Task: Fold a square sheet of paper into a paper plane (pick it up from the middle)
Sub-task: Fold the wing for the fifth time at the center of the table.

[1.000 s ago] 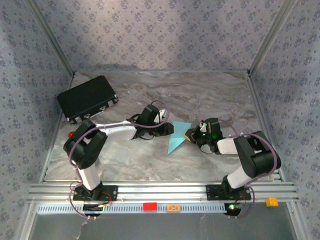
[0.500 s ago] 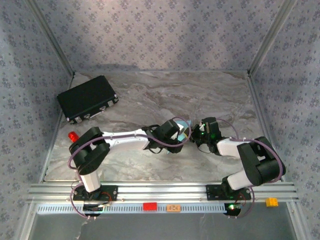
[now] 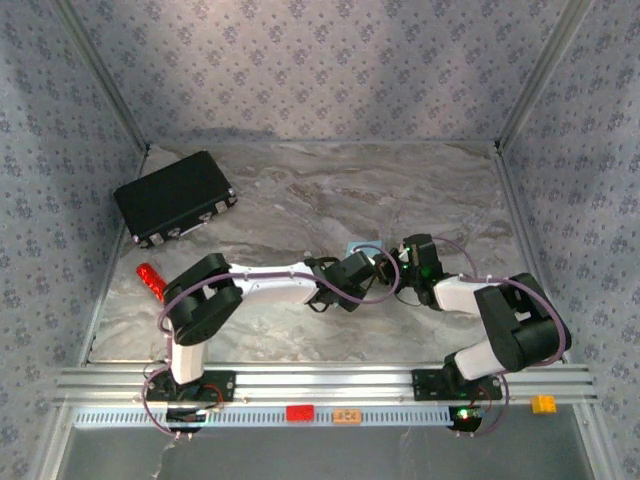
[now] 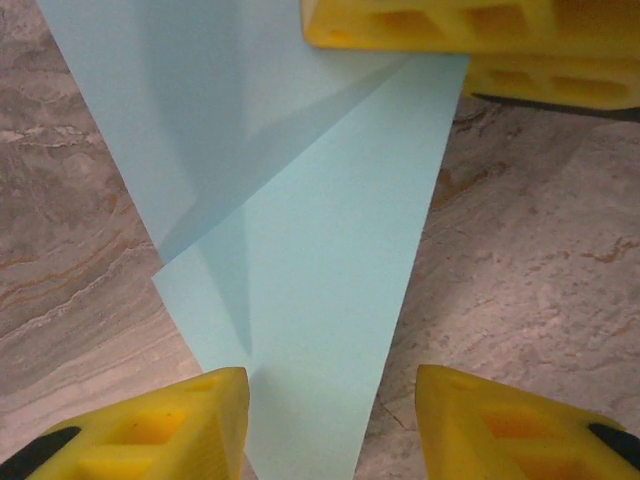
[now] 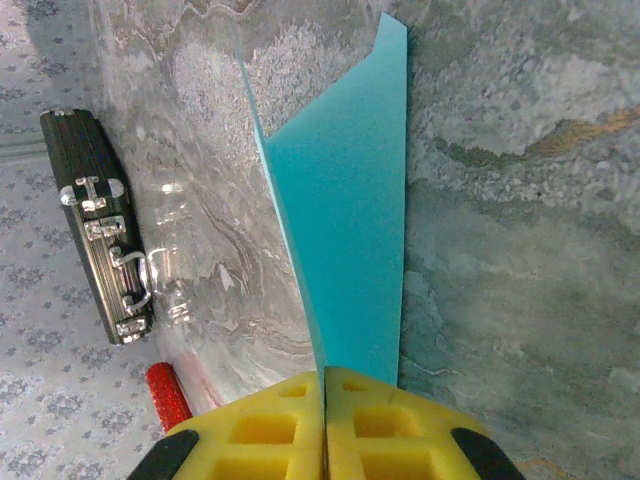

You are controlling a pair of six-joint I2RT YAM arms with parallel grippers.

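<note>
The square sheet of paper [image 4: 300, 230] is light cyan and folded into a long tapering wedge with layered flaps, pointed like a paper plane. My right gripper [image 5: 325, 400] is shut on one end of it [image 5: 345, 220] and holds it on edge above the marble table. My left gripper [image 4: 330, 430] is open, and the narrow tip of the paper lies between its yellow fingers [image 4: 150, 430] without being pinched. The right gripper's fingers [image 4: 430, 25] show at the top of the left wrist view. From above, both grippers [image 3: 372, 268] [image 3: 397, 267] meet mid-table and a sliver of paper [image 3: 360, 245] shows.
A black case [image 3: 175, 197] lies at the back left of the table [image 3: 330, 190] and shows in the right wrist view [image 5: 95, 220]. A small red stick [image 3: 150, 279] lies by the left edge [image 5: 168, 395]. Patterned walls enclose three sides.
My left arm has moved a little further over the paper and now covers most of it from above. The red stick has come further into view. The right gripper has stayed put.
</note>
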